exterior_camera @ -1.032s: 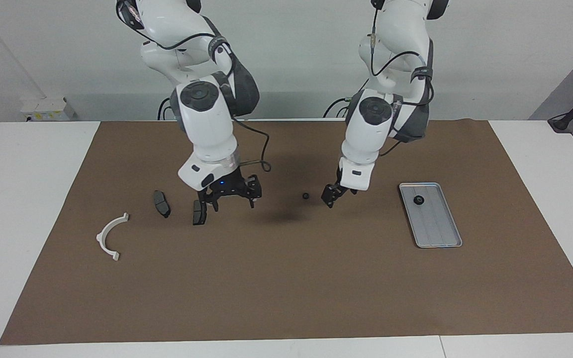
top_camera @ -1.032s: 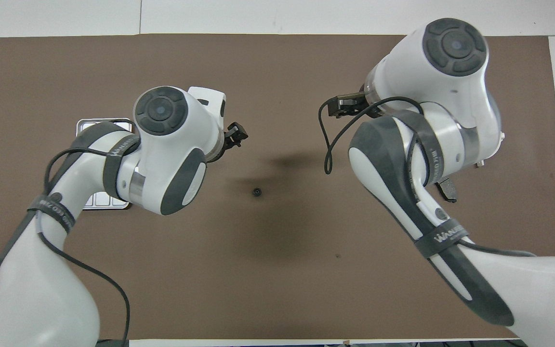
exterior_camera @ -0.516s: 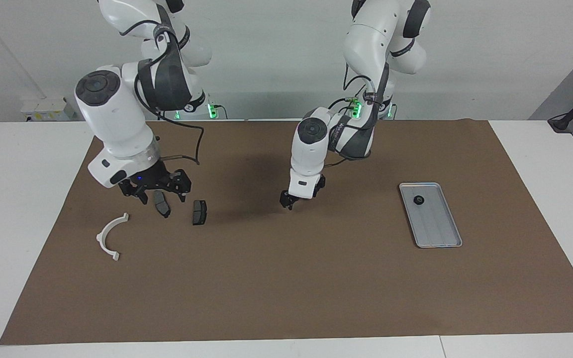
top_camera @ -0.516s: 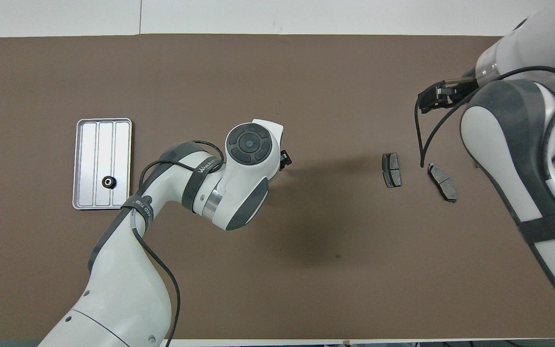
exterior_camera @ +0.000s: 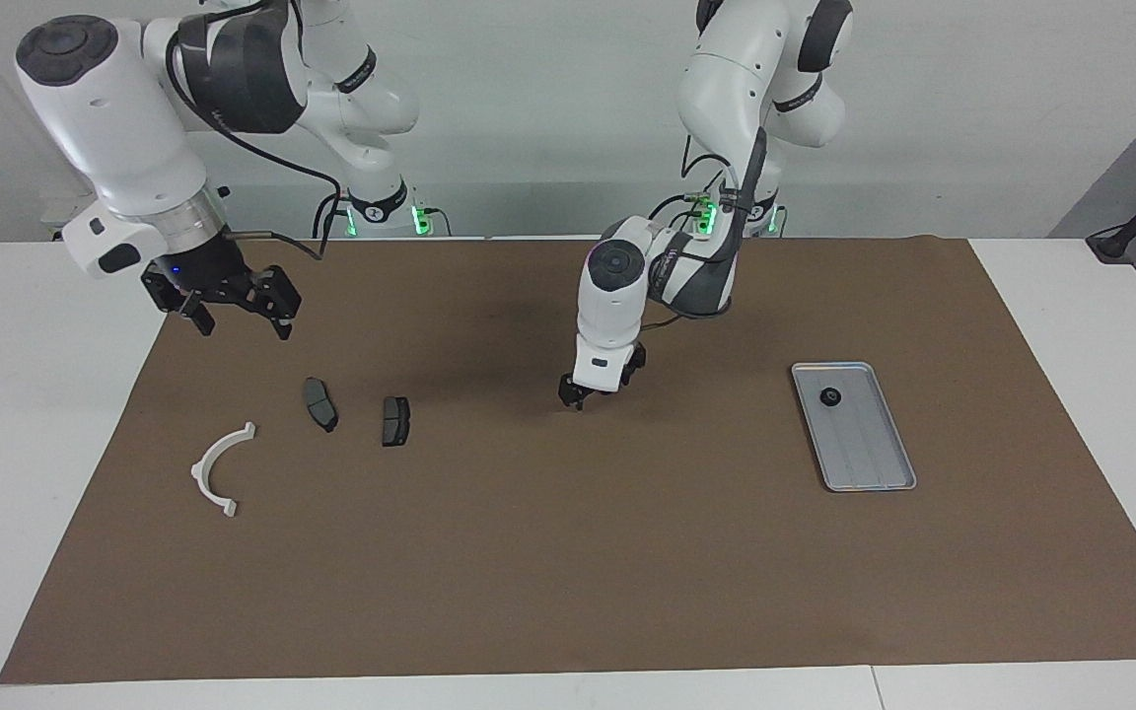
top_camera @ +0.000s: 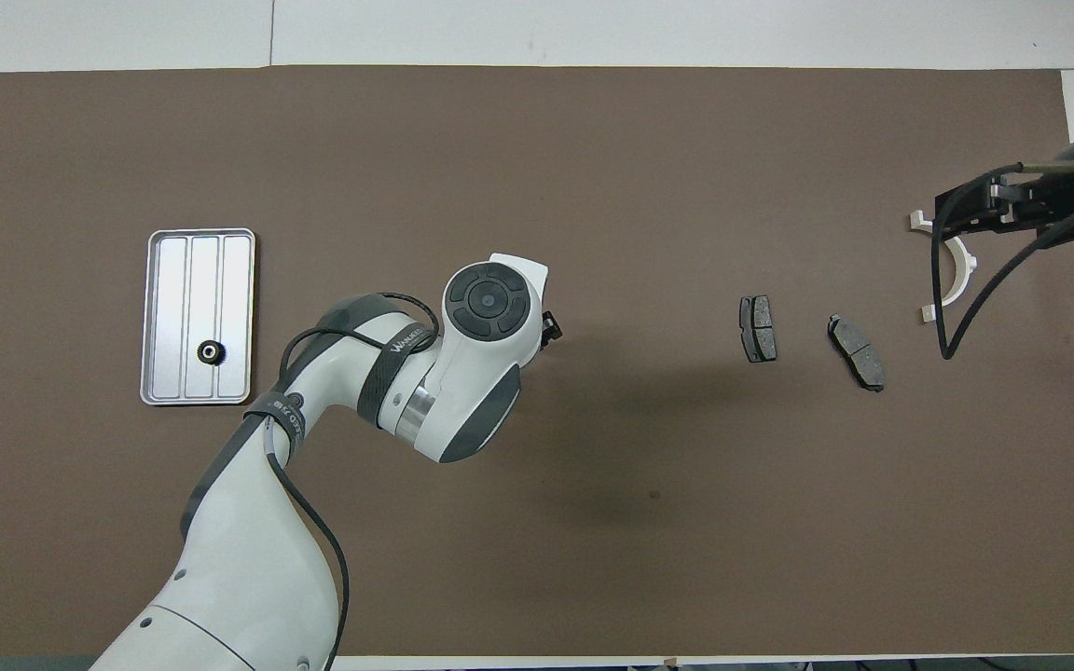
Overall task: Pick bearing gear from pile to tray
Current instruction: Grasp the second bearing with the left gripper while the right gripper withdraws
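One black bearing gear lies in the silver tray at the left arm's end of the mat. My left gripper hangs low over the middle of the mat, open, with nothing visible between its fingers; its wrist hides the mat beneath it in the overhead view. What shows of the pile is two dark brake pads and a white arc bracket. My right gripper is raised and open over the mat's right end.
A brown mat covers most of the white table. The second brake pad lies beside the first, and the bracket lies farther from the robots than both.
The right gripper rose and swung away from the brake pads toward its own end. The left gripper moved toward the table's middle, and the loose black gear there no longer shows.
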